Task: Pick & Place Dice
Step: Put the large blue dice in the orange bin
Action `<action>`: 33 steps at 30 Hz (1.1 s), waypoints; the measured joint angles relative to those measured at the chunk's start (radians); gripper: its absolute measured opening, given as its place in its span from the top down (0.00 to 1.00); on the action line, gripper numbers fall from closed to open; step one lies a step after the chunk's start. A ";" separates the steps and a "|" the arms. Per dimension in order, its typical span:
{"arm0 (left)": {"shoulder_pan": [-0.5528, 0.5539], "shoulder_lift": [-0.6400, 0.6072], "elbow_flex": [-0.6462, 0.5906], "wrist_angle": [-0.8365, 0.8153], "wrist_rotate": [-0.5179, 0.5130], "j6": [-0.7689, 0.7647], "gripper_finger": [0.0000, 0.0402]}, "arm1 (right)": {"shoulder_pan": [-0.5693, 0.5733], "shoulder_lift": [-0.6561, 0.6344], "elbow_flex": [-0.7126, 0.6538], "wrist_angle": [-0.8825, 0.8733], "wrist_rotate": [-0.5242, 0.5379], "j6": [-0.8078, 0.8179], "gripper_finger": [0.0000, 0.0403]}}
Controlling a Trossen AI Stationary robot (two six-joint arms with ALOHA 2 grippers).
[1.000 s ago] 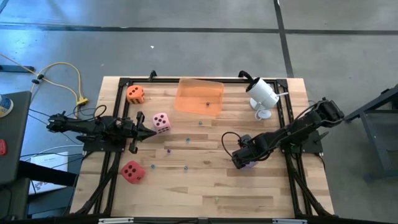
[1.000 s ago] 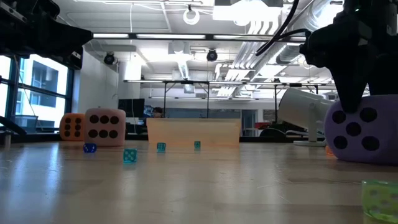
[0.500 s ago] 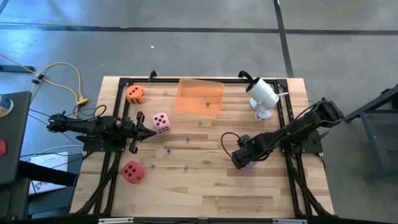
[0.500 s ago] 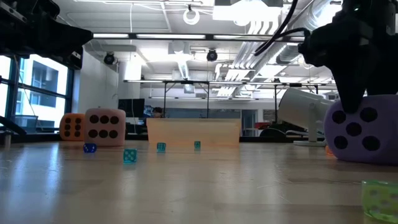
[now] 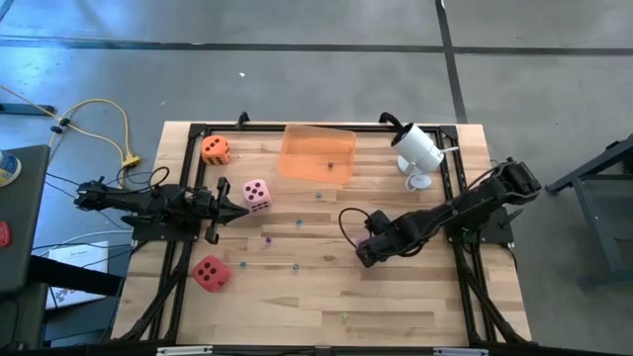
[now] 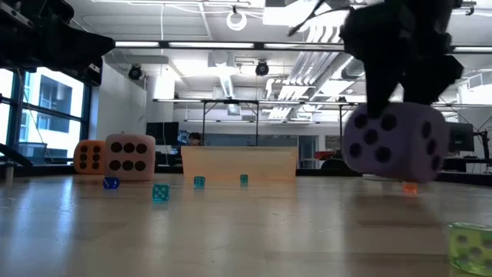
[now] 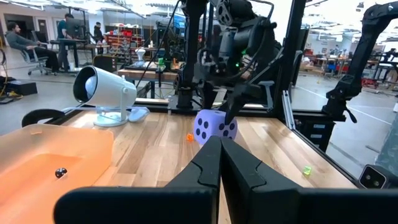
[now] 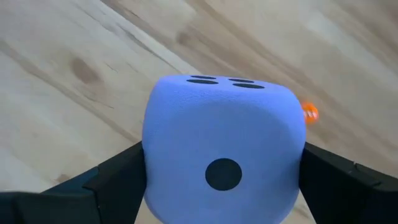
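Observation:
The purple die (image 6: pixel 396 142) hangs clear of the table in my right gripper (image 5: pixel 367 251), right of the table's middle; it also shows in the left wrist view (image 7: pixel 215 126). The pink die (image 5: pixel 256 194) rests on the wood just beyond my left gripper (image 5: pixel 237 210), which is shut and touches nothing. The orange die (image 5: pixel 215 149) sits near the far left corner, and the red die (image 5: pixel 210 272) sits toward the near left. The translucent orange tray (image 5: pixel 316 153) lies at the far edge. My right gripper pinches the purple die (image 8: pixel 224 155) between its two fingers (image 8: pixel 118 180), one on each of two opposite side faces (image 8: pixel 152 168). The fingers come from above, pointing down. The die is lifted clear of the wood and sits slightly tilted below the fingers.
A white camera-like device (image 5: pixel 417 148) stands at the far right. Several tiny coloured dice (image 6: pixel 160 192) are scattered over the middle of the table, and one lies in the tray (image 7: pixel 60 173). A black frame rail (image 5: pixel 450 188) runs along the right side.
My right gripper has risen and moved toward the table's left with the purple die. The die stood on the wood a second ago; now it is lifted clear and slightly tipped. My left arm kept still.

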 joint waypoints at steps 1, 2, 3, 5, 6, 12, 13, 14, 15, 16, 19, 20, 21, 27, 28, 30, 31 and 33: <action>0.000 0.000 0.000 0.000 0.000 0.000 1.00 | 0.000 -0.001 0.010 0.007 0.019 -0.014 0.14; 0.000 0.000 0.000 0.000 0.000 0.000 1.00 | -0.004 -0.001 0.021 0.010 0.041 -0.034 0.14; 0.000 0.000 0.000 0.000 0.000 0.000 1.00 | -0.009 -0.001 0.032 0.018 0.065 -0.061 0.14; 0.000 0.000 0.000 0.000 0.000 0.000 1.00 | -0.030 -0.002 0.053 0.055 0.113 -0.128 0.14; 0.000 0.000 0.000 0.000 0.000 0.000 1.00 | -0.043 -0.002 0.061 0.086 0.141 -0.168 0.14; 0.000 0.000 0.000 0.000 0.000 0.000 1.00 | -0.165 -0.004 0.084 0.361 0.236 -0.467 0.14; 0.000 0.000 0.000 0.000 0.000 0.000 1.00 | -0.191 -0.004 0.084 0.415 0.236 -0.517 0.14; 0.000 0.000 0.000 0.000 0.000 0.000 1.00 | -0.218 -0.004 0.084 0.469 0.237 -0.561 0.14; 0.000 0.000 0.000 0.000 0.000 0.000 1.00 | -0.245 -0.004 0.084 0.519 0.236 -0.600 0.14; 0.000 0.000 0.000 0.000 0.000 0.000 1.00 | -0.273 -0.004 0.084 0.564 0.236 -0.636 0.14; 0.000 0.000 0.000 0.000 0.000 0.000 1.00 | -0.358 -0.004 0.084 0.672 0.232 -0.730 0.14; 0.000 0.000 0.000 0.000 0.000 0.000 1.00 | -0.386 -0.004 0.084 0.688 0.229 -0.755 0.14; 0.000 0.000 0.000 0.000 0.000 0.000 1.00 | -0.414 -0.001 0.084 0.697 0.222 -0.773 0.14; 0.000 0.000 0.000 0.000 0.000 0.000 1.00 | -0.564 0.063 0.084 0.682 0.153 -0.792 0.13; 0.000 0.000 0.000 0.000 0.000 0.000 1.00 | -0.583 0.078 0.084 0.685 0.147 -0.807 0.13; 0.000 0.000 0.000 0.000 0.000 0.000 1.00 | -0.608 0.109 0.084 0.701 0.152 -0.841 0.12; 0.000 0.002 0.000 0.000 0.000 0.000 1.00 | -0.616 0.121 0.084 0.705 0.161 -0.857 0.11; 0.000 0.004 0.000 -0.004 0.000 -0.003 1.00 | -0.627 0.147 0.084 0.715 0.193 -0.873 0.09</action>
